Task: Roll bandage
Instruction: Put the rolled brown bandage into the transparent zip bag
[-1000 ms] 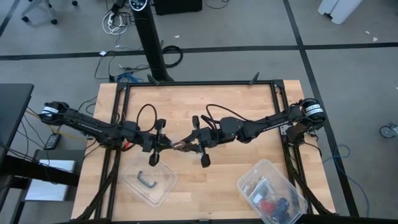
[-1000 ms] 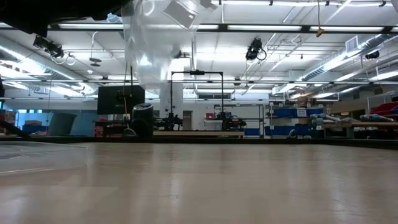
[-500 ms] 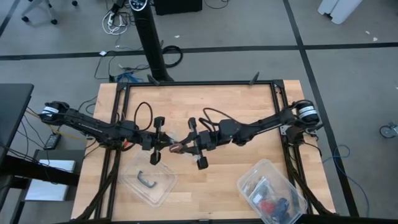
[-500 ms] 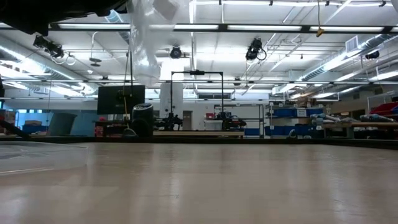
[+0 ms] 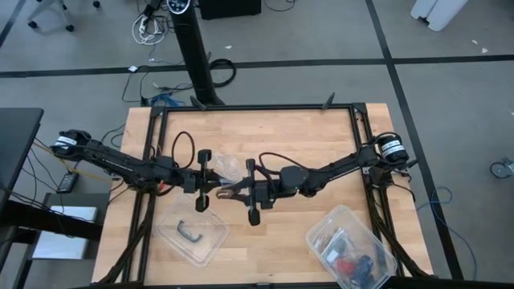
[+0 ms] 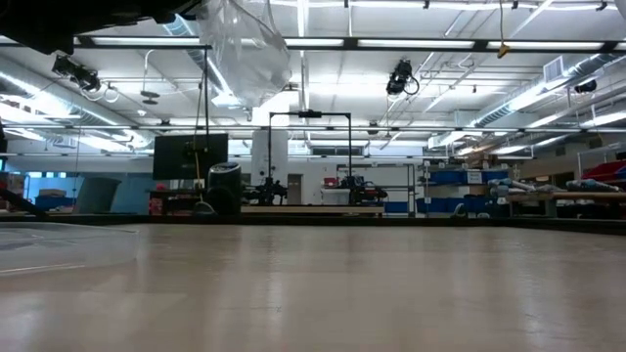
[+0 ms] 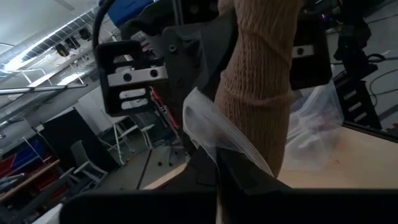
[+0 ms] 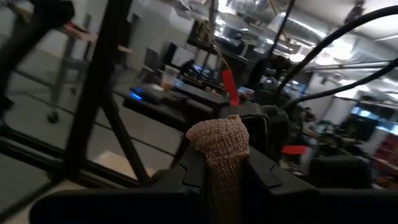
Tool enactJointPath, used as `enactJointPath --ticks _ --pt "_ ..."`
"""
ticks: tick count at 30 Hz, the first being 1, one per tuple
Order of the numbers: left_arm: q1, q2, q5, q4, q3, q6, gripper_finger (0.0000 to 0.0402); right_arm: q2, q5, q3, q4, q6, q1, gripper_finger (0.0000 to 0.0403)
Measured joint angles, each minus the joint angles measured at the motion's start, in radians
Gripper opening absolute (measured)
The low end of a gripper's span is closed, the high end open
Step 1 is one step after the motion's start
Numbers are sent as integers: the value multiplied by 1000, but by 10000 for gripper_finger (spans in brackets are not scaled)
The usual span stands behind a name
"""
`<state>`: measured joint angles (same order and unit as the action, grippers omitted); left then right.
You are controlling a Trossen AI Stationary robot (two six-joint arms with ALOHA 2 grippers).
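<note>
Both grippers are met nose to nose above the middle of the table [image 5: 321,136], and the bandage [image 5: 230,193] is held in the air by the right one. In the high view the left gripper [image 5: 210,191] is seen shut tight on a scrap of clear plastic wrapper [image 5: 226,165], while the right gripper [image 5: 238,193] is clamped narrowly on the brown strip. In the right wrist view the ribbed brown fabric [image 8: 219,149] is shown standing up between that arm's own fingers, and in the left wrist view the bandage [image 7: 261,74] is seen close ahead with the clear wrapper [image 7: 208,127] lying against it. Whether the fabric is already wound into a roll or is only bunched cannot be told from these views.

For the rolling to be done well, the strip should be kept lightly taut between two grips, so that each turn is laid snugly on the one beneath. One end is best held fixed while the other is turned about it. The wrapper should be kept out of the winding, since it may be trapped between layers. A clear tub [image 5: 193,233] and a second tub of items [image 5: 350,249] are left on the near side of the table, well apart from the work.
</note>
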<state>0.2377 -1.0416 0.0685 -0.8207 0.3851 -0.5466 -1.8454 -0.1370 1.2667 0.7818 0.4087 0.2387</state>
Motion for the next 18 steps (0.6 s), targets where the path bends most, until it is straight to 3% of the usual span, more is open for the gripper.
enactJointPath --ticks 7,13,15,18 --pt "5 0 8 3 0 1 0 26 -217 0 -109 80 39 48" --pt "9 -1 -14 10 -2 5 0 76 -454 1 -291 15 55 48" --pt "7 -2 -11 10 -2 5 0 86 -488 2 -361 -30 55 48" --pt "8 -3 -11 12 -2 8 0 94 -455 4 -444 -109 43 48"
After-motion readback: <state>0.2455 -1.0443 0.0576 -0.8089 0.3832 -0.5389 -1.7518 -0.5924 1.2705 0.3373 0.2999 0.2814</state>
